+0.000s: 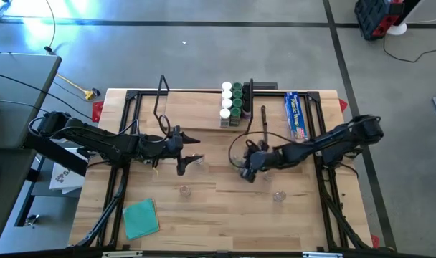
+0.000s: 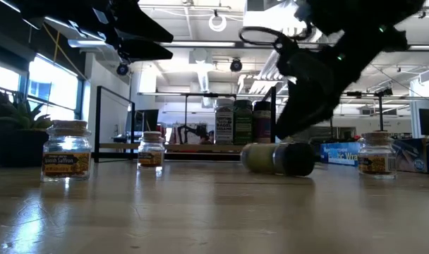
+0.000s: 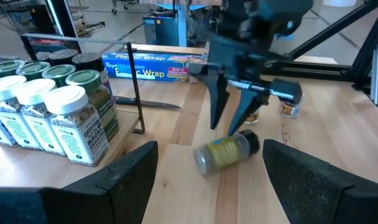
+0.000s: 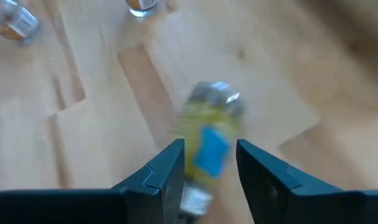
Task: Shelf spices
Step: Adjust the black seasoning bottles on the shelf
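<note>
Both arms are matte black, built of chunky jointed segments with thin black cables looping beside them. The left tool (image 1: 191,160) and the right tool (image 3: 229,122) each carry two flat, dark, tapering fingers (image 4: 167,180), apparently plain plastic.

The blue box (image 3: 153,65) reads "Wrap"; a small jar's (image 2: 68,151) label reads "Saffron".

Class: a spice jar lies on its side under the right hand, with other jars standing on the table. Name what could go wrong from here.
1. The fallen jar is round and on its side; the right hand stands just above it with fingers apart, so a closing pinch may roll or squirt it away.
2. The shelf's jars are packed tight; setting another beside them could topple one.
3. The left hand waits open close by; the arms could bump.
</note>
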Available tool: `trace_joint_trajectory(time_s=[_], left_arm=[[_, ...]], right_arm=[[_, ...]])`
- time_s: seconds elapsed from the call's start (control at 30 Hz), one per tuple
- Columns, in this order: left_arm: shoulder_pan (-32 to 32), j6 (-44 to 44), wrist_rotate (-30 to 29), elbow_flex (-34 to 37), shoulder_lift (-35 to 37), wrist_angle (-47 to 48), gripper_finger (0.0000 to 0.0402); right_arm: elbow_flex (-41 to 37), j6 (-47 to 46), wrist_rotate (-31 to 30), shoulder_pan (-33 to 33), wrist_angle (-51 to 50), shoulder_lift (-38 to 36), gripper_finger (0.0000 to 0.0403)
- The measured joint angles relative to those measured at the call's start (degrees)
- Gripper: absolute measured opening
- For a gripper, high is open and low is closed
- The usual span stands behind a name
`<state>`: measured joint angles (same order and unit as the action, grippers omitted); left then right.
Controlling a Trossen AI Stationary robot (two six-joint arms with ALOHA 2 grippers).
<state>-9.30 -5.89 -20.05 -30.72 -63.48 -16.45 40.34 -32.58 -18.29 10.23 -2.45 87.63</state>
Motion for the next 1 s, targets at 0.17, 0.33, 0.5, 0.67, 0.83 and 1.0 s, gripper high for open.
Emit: trace_joint_trajectory(time_s=[0.17, 0.33, 0.5, 0.67, 0.83, 1.0], left_arm=[[0.01, -2.29, 1.78, 0.0, -0.42, 0.31, 0.0284], [1.0, -1.03, 15.96, -0.02, -6.06, -2.34, 0.0284], [2.55, 2.02, 23.46, -2.49, -16.67, -4.27, 0.0284], [3.93, 6.65, 24.59, -8.25, -26.36, -4.37, 0.0284], [5.3, 9.02, 26.19, -12.9, -33.86, -4.4, 0.0284], [6.67, 9.2, 27.26, -16.42, -40.16, -4.48, 0.0284]], right_arm=[[11.46, 6.07, -4.26, 1.59, -16.07, 0.49, 0.0137], [18.08, 5.34, -2.41, 6.42, -23.08, 0.47, 0.0144], [15.68, -4.59, -1.97, 14.29, -19.68, 1.02, 0.0186], [13.68, -12.28, -4.93, 21.37, -17.07, 6.38, 0.0228], [13.55, -21.1, -14.88, 23.13, -18.0, 14.9, 0.0233], [13.86, -26.49, -20.43, 21.17, -18.61, 21.24, 0.0233]])
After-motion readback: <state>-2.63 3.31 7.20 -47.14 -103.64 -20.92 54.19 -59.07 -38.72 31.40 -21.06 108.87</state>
